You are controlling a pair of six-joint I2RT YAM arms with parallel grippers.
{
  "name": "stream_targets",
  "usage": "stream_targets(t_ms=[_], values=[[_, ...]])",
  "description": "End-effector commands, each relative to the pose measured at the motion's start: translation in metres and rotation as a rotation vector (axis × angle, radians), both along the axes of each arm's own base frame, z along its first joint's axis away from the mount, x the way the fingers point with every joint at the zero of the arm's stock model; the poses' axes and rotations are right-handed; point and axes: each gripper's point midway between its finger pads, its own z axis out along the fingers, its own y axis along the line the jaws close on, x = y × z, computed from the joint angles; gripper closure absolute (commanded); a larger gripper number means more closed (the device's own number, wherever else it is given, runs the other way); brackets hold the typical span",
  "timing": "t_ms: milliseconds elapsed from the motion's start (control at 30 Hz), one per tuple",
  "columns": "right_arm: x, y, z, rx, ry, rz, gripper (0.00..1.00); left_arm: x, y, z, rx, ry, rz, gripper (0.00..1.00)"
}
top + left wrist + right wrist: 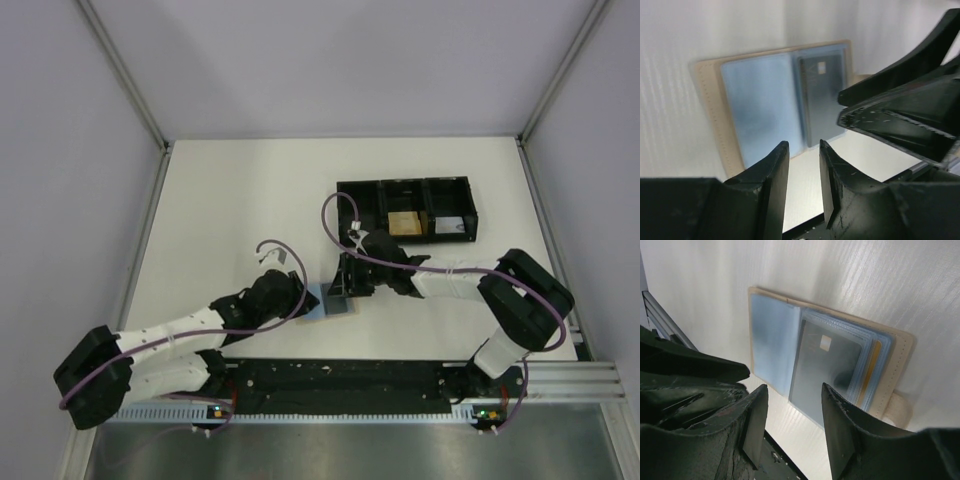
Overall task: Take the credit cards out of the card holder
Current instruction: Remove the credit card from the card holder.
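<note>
Card (827, 371) in holder (772, 342); tray (445, 182) behind, to R.

A small tan beige bi-fold card holder (774, 342) lies open and flat on the white table (230, 200), near its front edge. Its two inner panels are blue-grey clear sleeves framed by a stitched tan border. One half carries a stack of sleeves. The top sleeve shows a dark grey credit card (827, 372) with a small pale chip. A thin yellow-orange card edge (871, 367) peeks out beneath.
</note>
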Motion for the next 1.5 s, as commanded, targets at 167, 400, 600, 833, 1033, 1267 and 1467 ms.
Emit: stream_targets(t_ms=[167,400,600,833,1033,1267,1467], values=[[0.008,-0.005,0.012,-0.019,-0.068,-0.040,0.53,0.016,-0.021,0.044,-0.034,-0.101,-0.060,0.61],[0.009,-0.022,0.005,-0.078,-0.074,-0.088,0.54,0.028,-0.029,0.019,0.048,-0.058,-0.055,0.66],[0.007,-0.026,-0.003,-0.095,-0.063,-0.090,0.59,0.033,-0.033,0.005,0.102,-0.034,-0.064,0.68],[0.005,-0.024,-0.005,-0.084,-0.058,-0.074,0.65,0.033,-0.033,-0.011,0.124,-0.011,-0.063,0.72],[0.005,-0.021,-0.002,-0.067,-0.066,-0.063,0.69,0.028,-0.033,-0.028,0.146,0.034,-0.074,0.80],[0.005,-0.025,-0.008,-0.098,-0.055,-0.072,0.69,0.026,-0.031,-0.034,0.151,0.047,-0.068,0.86],[0.005,-0.027,-0.008,-0.110,-0.054,-0.073,0.69,0.024,-0.030,-0.037,0.154,0.055,-0.070,0.90]])
